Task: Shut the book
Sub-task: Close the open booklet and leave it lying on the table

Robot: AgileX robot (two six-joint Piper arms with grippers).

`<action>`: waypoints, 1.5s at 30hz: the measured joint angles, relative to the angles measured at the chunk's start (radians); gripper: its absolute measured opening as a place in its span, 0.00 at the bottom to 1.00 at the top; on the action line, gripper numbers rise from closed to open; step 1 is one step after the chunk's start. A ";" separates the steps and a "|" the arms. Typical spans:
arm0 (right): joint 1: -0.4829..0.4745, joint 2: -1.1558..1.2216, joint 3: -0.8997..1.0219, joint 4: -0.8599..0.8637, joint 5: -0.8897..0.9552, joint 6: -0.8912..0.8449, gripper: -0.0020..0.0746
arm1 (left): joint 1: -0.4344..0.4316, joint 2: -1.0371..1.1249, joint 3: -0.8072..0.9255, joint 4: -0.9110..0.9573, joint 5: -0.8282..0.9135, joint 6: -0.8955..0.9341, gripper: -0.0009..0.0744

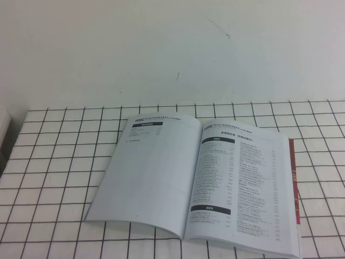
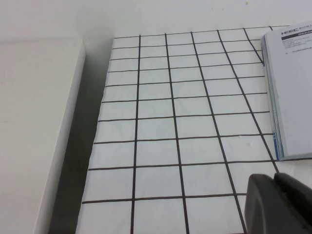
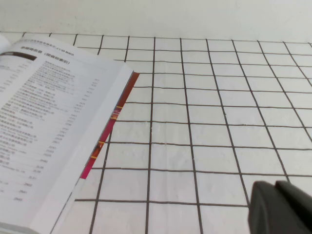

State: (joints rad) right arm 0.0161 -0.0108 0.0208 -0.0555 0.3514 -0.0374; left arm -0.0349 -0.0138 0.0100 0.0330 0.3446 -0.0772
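Note:
An open book (image 1: 199, 181) lies flat in the middle of the grid-patterned table, white printed pages up, a red cover edge (image 1: 294, 178) showing along its right side. The high view shows neither arm. In the left wrist view my left gripper (image 2: 275, 183) hovers over the table to the left of the book (image 2: 292, 87), its dark fingers pressed together and holding nothing. In the right wrist view my right gripper (image 3: 274, 187) hangs over the table to the right of the book (image 3: 44, 126), also shut and empty.
The white cloth with black grid lines (image 1: 59, 162) covers the table. A white wall (image 1: 161, 48) rises behind it. A white raised panel (image 2: 34, 126) borders the table's left edge, with a dark gap beside it.

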 joint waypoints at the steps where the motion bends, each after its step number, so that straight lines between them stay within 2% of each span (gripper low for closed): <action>1: 0.000 0.000 0.000 0.000 0.000 0.000 0.02 | 0.000 0.000 0.000 0.000 0.000 0.000 0.01; 31: 0.000 0.000 0.000 -0.034 -0.003 -0.003 0.02 | 0.000 0.000 0.000 0.023 -0.006 0.002 0.01; 45: 0.000 0.000 0.008 -0.042 -0.276 -0.006 0.02 | 0.000 0.000 0.012 0.026 -0.282 0.002 0.01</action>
State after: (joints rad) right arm 0.0161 -0.0108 0.0289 -0.0977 0.0754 -0.0430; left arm -0.0349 -0.0138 0.0216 0.0590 0.0628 -0.0751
